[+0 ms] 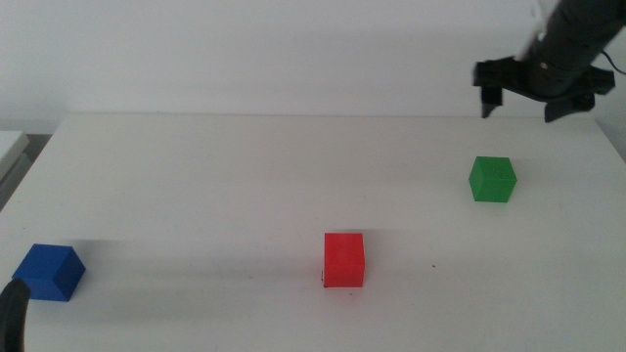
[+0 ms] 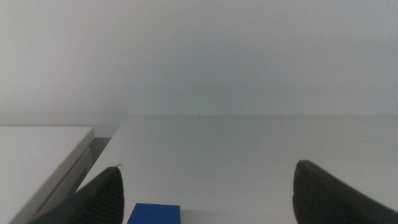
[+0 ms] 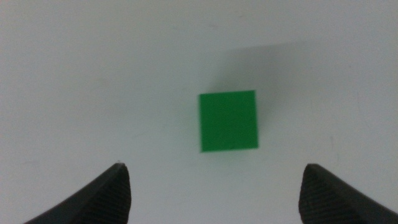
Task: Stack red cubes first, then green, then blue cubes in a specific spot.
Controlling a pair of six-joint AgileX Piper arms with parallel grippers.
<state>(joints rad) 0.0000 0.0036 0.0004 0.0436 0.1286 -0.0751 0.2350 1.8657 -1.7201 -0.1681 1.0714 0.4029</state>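
Nearest the camera, my left hand (image 1: 14,311) waits at the near left corner of the table (image 1: 245,176), only a dark tip of it showing in the middle view. Its own wrist view shows its jaws spread wide apart, holding nothing, with the blue cube (image 1: 49,271) just beyond them on the table.

That blue cube is small, plain and deep blue, matte, resting flat at the near left. It sits turned a little, so one vertical edge faces the camera.

Near the middle of the table, toward the near edge, stands the red cube (image 1: 343,259). It is bright red, plain and matte, about the same size as the others, and squared to the camera, with its front face showing flat. No side is longer than another, so I cannot give it a long axis.

Farther back and to the right lies the green cube (image 1: 492,179), plain matte green, flat on the table and turned slightly, with a front face and a thin side face in sight. All three cubes are well apart and none is stacked.

My right hand (image 1: 536,96) hangs in the air at the far right, above and beyond the green cube. Its jaws are wide open and empty, and in its wrist view the green cube (image 3: 228,121) lies on the table between and beyond them, untouched.
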